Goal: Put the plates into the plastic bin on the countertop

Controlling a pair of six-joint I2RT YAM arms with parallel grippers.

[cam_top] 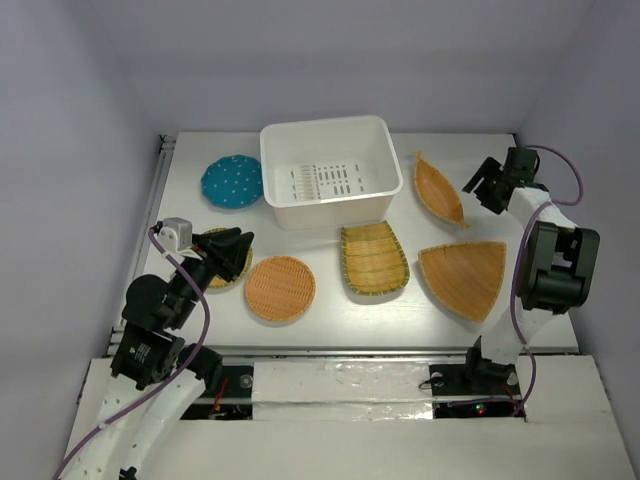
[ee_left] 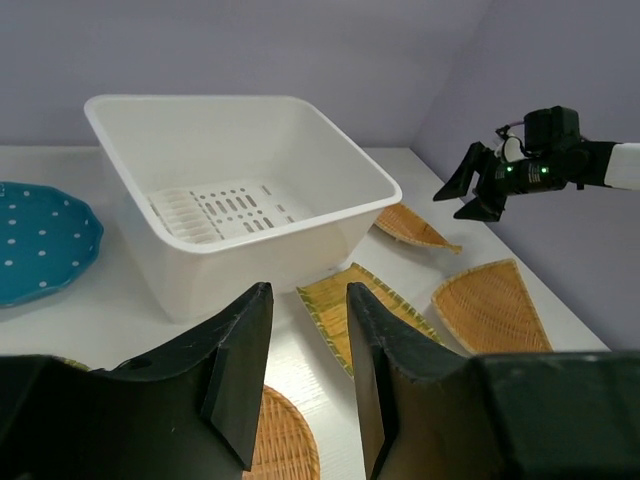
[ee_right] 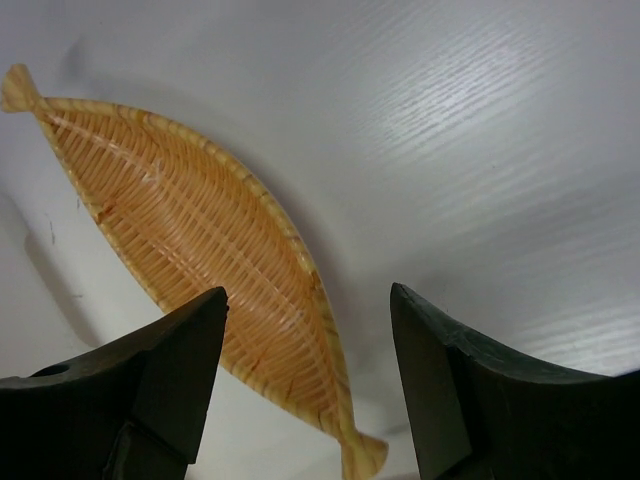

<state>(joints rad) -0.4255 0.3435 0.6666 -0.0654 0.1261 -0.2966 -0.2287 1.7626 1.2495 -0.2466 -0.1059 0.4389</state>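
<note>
The white plastic bin [cam_top: 335, 208] stands at the back middle of the countertop [cam_top: 330, 310] with no plate in it. Around it lie the plates: a teal dotted one [cam_top: 232, 182], a boat-shaped one [cam_top: 440, 190], a fan-shaped one [cam_top: 465, 278], a yellow-green scoop [cam_top: 374, 258], a round orange one [cam_top: 280, 288] and a round one [cam_top: 225, 278] partly hidden under my left gripper [cam_top: 240, 243]. The left gripper [ee_left: 307, 292] hovers with its jaws a little apart and nothing between them. My right gripper [ee_right: 307, 293] is open just to the right of the boat-shaped plate [ee_right: 190, 240].
Grey walls close in the table on the left, back and right. A rail runs along the table's left edge [cam_top: 158, 190]. Both arm bases sit at the near edge.
</note>
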